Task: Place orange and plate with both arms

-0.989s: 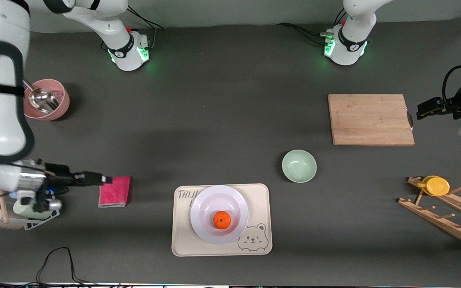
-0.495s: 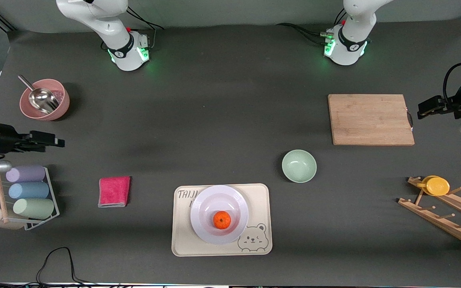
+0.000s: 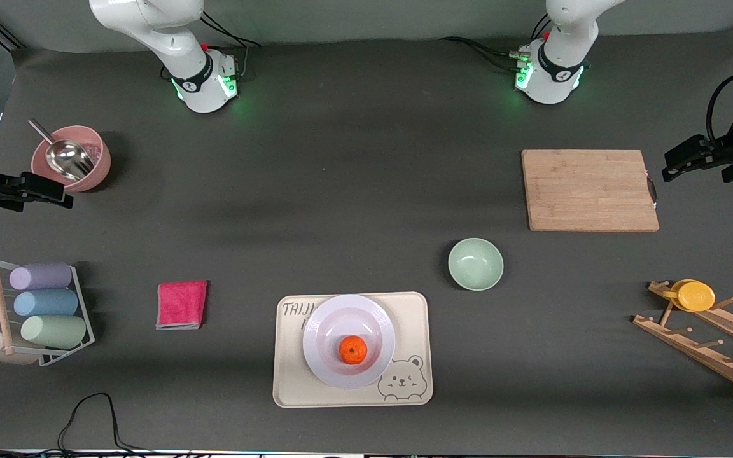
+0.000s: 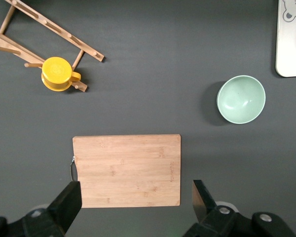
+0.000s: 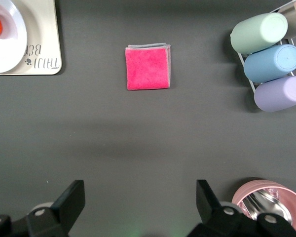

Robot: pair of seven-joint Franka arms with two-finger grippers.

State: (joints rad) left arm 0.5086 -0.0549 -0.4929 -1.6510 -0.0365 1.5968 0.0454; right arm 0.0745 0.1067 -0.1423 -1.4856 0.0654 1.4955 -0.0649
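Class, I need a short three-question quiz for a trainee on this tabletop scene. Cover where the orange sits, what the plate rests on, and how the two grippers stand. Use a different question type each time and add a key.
1. True or false: the orange lies in the pale-green bowl.
2. Multiple choice: the plate rests on A) the wooden cutting board, B) the bear-printed tray, C) the pink cloth.
3. Fill in: the left gripper, over the cutting board's edge, and the right gripper, beside the pink bowl, both have their fingers ____.

Key: 1 false, it sits on the plate; 2 B; 3 open, holding nothing.
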